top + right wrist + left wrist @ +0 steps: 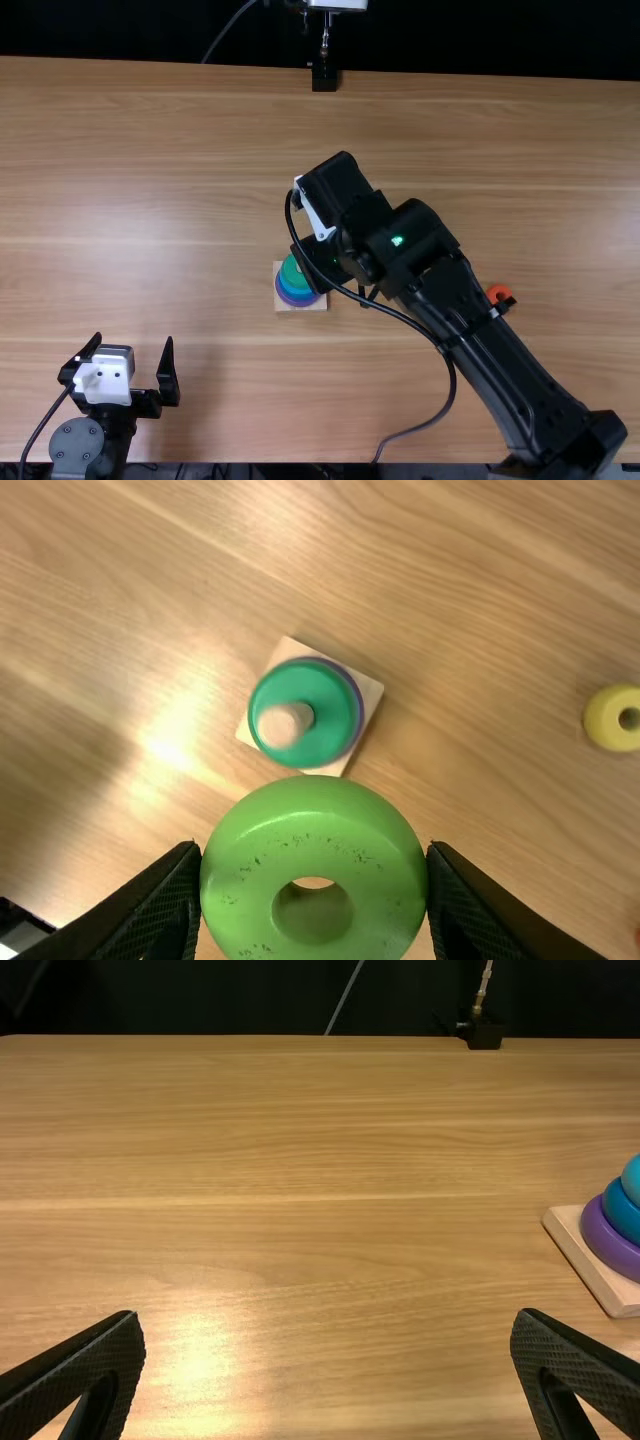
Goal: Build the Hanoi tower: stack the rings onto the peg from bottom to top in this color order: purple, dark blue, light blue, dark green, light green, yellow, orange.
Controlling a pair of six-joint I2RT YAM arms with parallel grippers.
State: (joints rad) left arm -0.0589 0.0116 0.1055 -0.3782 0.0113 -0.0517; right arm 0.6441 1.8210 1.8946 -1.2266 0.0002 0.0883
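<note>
The light green ring (315, 825) is pinched between the two fingers of the right gripper (322, 265), near the wooden peg (285, 723). The peg's tip stands up through the dark green ring (328, 715), the top one of the stack; under it sit the light blue ring (634, 1182), the dark blue ring (622, 1212) and, lowest, the purple ring (610, 1243). Their square wooden base (316, 306) rests near the middle of the table (150, 200). The yellow ring (604, 720) lies on the tabletop, well apart from the base. The orange ring (498, 292) is to the right of the base, partly hidden by the right arm. At the near left, the left gripper (134, 345) has its fingers spread wide, with nothing between them. A black block (324, 76) stands at the far edge.
</note>
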